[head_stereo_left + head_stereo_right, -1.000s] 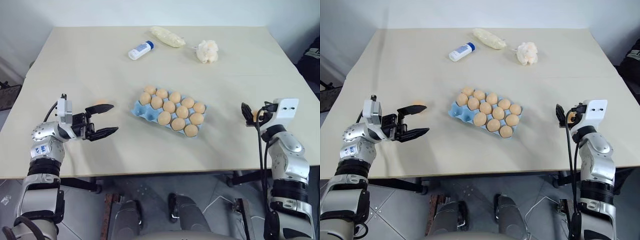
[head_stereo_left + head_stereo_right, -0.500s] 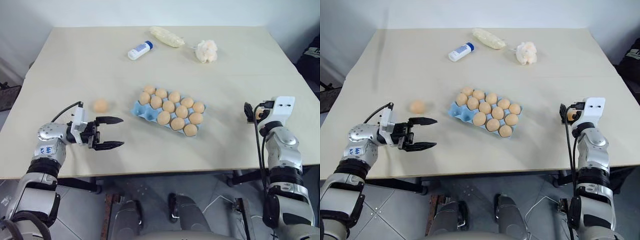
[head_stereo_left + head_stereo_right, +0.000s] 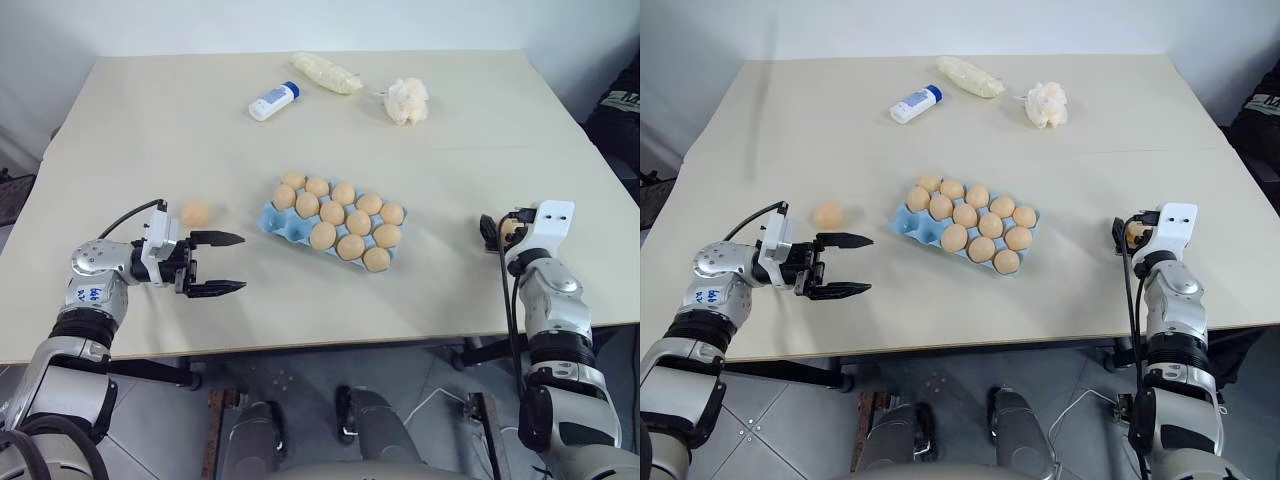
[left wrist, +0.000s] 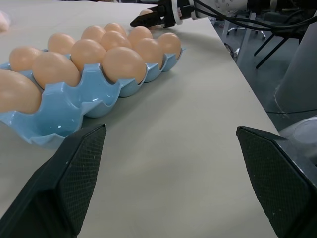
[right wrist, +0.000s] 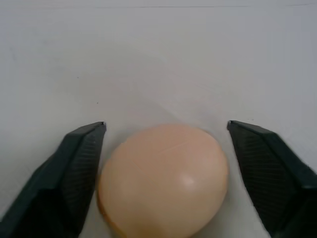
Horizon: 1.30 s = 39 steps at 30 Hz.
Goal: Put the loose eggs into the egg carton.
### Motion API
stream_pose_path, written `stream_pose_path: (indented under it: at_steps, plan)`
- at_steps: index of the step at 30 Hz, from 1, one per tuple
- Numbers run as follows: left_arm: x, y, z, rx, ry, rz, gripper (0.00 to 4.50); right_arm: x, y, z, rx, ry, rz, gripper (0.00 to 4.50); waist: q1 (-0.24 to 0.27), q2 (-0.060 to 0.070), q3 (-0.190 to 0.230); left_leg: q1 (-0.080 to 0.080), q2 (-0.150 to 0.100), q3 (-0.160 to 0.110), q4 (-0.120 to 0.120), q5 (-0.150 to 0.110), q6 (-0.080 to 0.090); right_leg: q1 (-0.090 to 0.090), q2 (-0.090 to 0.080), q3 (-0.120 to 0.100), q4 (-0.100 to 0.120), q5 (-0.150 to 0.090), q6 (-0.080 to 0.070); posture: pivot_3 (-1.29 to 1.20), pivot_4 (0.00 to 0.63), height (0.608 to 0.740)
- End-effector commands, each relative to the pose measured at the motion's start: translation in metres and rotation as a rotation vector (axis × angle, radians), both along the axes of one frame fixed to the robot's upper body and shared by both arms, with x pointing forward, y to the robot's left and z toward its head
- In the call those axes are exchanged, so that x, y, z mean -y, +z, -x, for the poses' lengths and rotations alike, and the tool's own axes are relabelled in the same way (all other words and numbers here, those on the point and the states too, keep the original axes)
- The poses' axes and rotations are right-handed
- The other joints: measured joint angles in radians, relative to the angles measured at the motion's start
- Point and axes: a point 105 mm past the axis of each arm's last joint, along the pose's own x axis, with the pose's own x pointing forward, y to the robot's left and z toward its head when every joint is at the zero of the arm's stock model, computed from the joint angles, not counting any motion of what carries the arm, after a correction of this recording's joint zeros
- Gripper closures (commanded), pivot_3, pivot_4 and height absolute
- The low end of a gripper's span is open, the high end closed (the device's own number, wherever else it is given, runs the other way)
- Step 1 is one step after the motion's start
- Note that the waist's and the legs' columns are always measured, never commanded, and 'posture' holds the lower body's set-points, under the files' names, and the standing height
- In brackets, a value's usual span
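Observation:
The light blue egg carton (image 3: 280,222) lies mid-table with several tan eggs in its cups, and it also fills part of the left wrist view (image 4: 74,116). One loose egg (image 3: 196,212) rests on the table left of the carton. My left gripper (image 3: 243,263) is open and empty, nearer the front edge than that egg, pointing toward the carton. A second loose egg (image 5: 163,181) sits on the table at the right, between the fingers of my right gripper (image 3: 503,228). One finger is against this egg and a small gap shows at the other.
At the back of the table lie a white bottle with a blue cap (image 3: 272,100), a pale wrapped packet (image 3: 325,72) and a fluffy white tissue wad (image 3: 406,100). The table's right edge is close to my right gripper.
My right gripper has sunk to the table and its fingers are still open around the right egg. My left gripper swung toward the front edge, uncovering the left egg. The camera shifted slightly.

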Motion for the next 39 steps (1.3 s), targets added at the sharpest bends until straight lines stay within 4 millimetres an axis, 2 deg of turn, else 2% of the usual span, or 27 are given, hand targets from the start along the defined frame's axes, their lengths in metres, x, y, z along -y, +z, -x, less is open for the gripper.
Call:
stream_pose_path:
  at_steps: [1, 3, 7, 11, 15, 18, 23, 26, 29, 36, 39]
  plan:
    - [-0.001, 0.007, 0.009, 0.016, -0.108, -0.026, 0.0, 0.002, 0.016, 0.002, 0.066, -0.009, -0.004, 1.64, 0.0, 0.0, 0.0, 0.0, 0.0, 0.0, 0.0, 0.0, 0.0, 0.0, 0.0, 0.0, 0.0, 0.0, 0.0, 0.0, 0.15, 0.74]
    - [-0.001, 0.007, 0.009, 0.017, -0.108, -0.024, 0.0, 0.002, 0.017, 0.004, 0.071, -0.008, -0.004, 2.18, 0.0, 0.0, 0.0, 0.0, 0.0, 0.0, 0.0, 0.0, 0.0, 0.0, 0.0, 0.0, 0.0, 0.0, 0.0, 0.0, 0.15, 0.74]
    - [0.0, 0.007, 0.009, 0.018, -0.109, -0.023, 0.0, -0.001, 0.027, 0.007, 0.091, 0.006, 0.005, 2.23, 0.0, 0.0, 0.0, 0.0, 0.0, 0.0, 0.0, 0.0, 0.0, 0.0, 0.0, 0.0, 0.0, 0.0, 0.0, 0.0, 0.15, 0.74]
    - [0.0, 0.009, 0.007, 0.04, -0.104, -0.008, 0.0, -0.02, 0.047, 0.013, 0.129, 0.09, 0.055, 2.23, 0.0, 0.001, 0.001, 0.0, 0.0, -0.001, 0.0, 0.0, 0.0, 0.0, 0.0, 0.001, 0.0, 0.0, 0.0, 0.0, 0.15, 0.74]
    - [0.0, 0.014, 0.006, 0.066, -0.09, 0.043, 0.0, -0.064, 0.072, 0.023, 0.163, 0.261, 0.072, 2.23, 0.0, 0.002, 0.001, 0.0, 0.001, -0.001, 0.0, 0.0, 0.0, 0.0, 0.0, 0.001, 0.0, 0.0, 0.0, 0.0, 0.15, 0.74]
    - [-0.002, 0.023, 0.004, 0.108, -0.063, 0.116, 0.0, -0.116, 0.085, 0.033, 0.166, 0.461, 0.081, 2.23, 0.0, 0.002, 0.001, 0.0, 0.001, -0.001, 0.0, 0.0, 0.0, 0.0, 0.001, 0.0, 0.001, 0.0, 0.0, 0.0, 0.15, 0.74]
    - [-0.008, 0.025, 0.004, 0.126, -0.028, 0.142, 0.0, -0.186, 0.098, 0.036, 0.173, 0.696, 0.074, 2.23, 0.001, 0.002, 0.001, -0.001, 0.001, -0.001, 0.001, 0.0, 0.0, 0.0, 0.001, -0.001, 0.0, 0.0, -0.001, 0.0, 0.15, 0.74]
    - [-0.011, 0.025, 0.004, 0.132, -0.016, 0.146, 0.0, -0.21, 0.101, 0.035, 0.171, 0.763, 0.075, 2.23, 0.001, 0.002, 0.001, -0.001, 0.001, -0.001, 0.001, 0.0, 0.0, -0.001, 0.001, -0.002, 0.0, 0.0, 0.0, 0.0, 0.15, 0.74]
    - [-0.014, 0.025, 0.006, 0.139, -0.005, 0.151, 0.0, -0.25, 0.097, 0.032, 0.17, 0.874, 0.079, 2.23, 0.003, 0.002, 0.001, -0.002, 0.001, -0.001, 0.0, 0.0, 0.0, -0.001, 0.001, -0.003, 0.0, 0.0, -0.001, 0.0, 0.15, 0.74]
    - [-0.019, 0.026, 0.008, 0.155, 0.017, 0.163, 0.0, -0.289, 0.097, 0.027, 0.188, 0.959, 0.079, 2.23, 0.003, 0.002, 0.001, -0.002, 0.0, -0.001, 0.0, 0.0, 0.0, -0.001, 0.0, -0.004, 0.0, 0.0, 0.0, 0.0, 0.15, 0.74]
    - [-0.025, 0.026, 0.01, 0.169, 0.042, 0.169, 0.0, -0.304, 0.088, 0.025, 0.175, 0.987, 0.079, 2.23, 0.002, 0.001, 0.001, -0.002, 0.001, -0.001, 0.001, 0.0, 0.0, -0.001, 0.0, -0.004, 0.0, 0.0, 0.0, 0.0, 0.15, 0.74]
